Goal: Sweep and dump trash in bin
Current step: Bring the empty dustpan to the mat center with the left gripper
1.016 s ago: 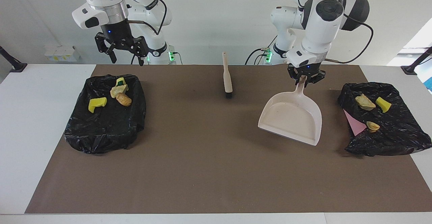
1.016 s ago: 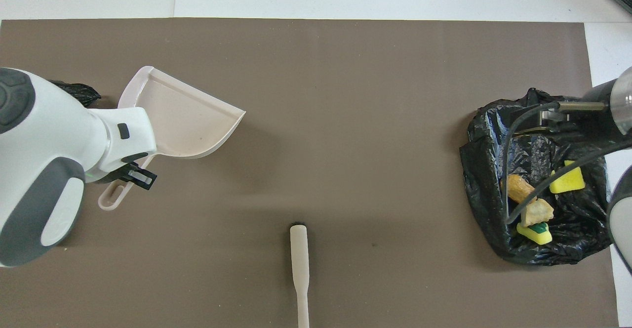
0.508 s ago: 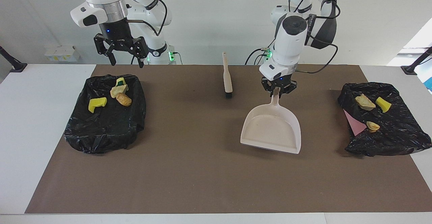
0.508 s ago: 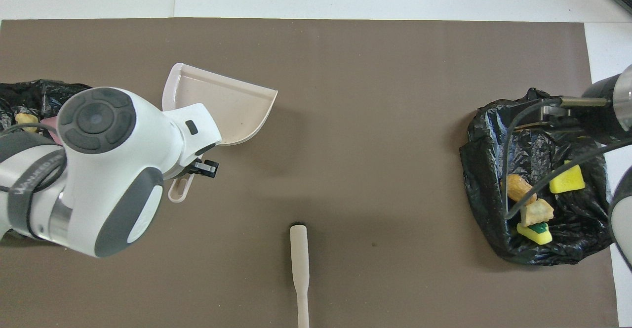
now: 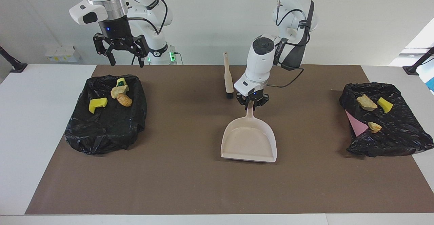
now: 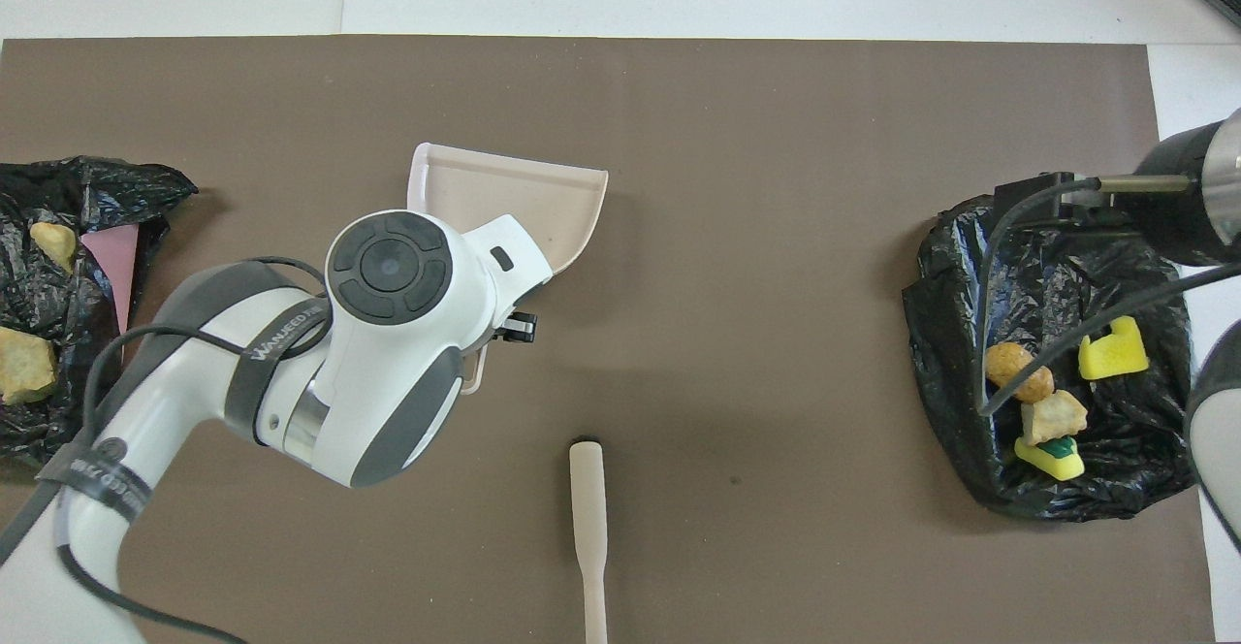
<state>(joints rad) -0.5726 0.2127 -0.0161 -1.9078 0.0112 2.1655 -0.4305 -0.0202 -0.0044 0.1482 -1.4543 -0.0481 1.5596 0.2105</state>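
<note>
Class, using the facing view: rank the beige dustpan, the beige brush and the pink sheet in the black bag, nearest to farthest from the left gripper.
1. Beige dustpan: handle held by the left gripper.
2. Beige brush: beside the gripper, nearer the robots.
3. Pink sheet: in the black bag at the left arm's end.

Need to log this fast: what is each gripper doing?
Left gripper: shut on the dustpan handle.
Right gripper: open, empty, above the bin.

The left gripper (image 5: 252, 107) has carried the dustpan (image 5: 249, 143) away from the bin (image 5: 386, 120) at its own end, toward the middle of the mat (image 5: 190, 170); the pan now sticks out in front of it, near the brush (image 5: 228, 76).
</note>
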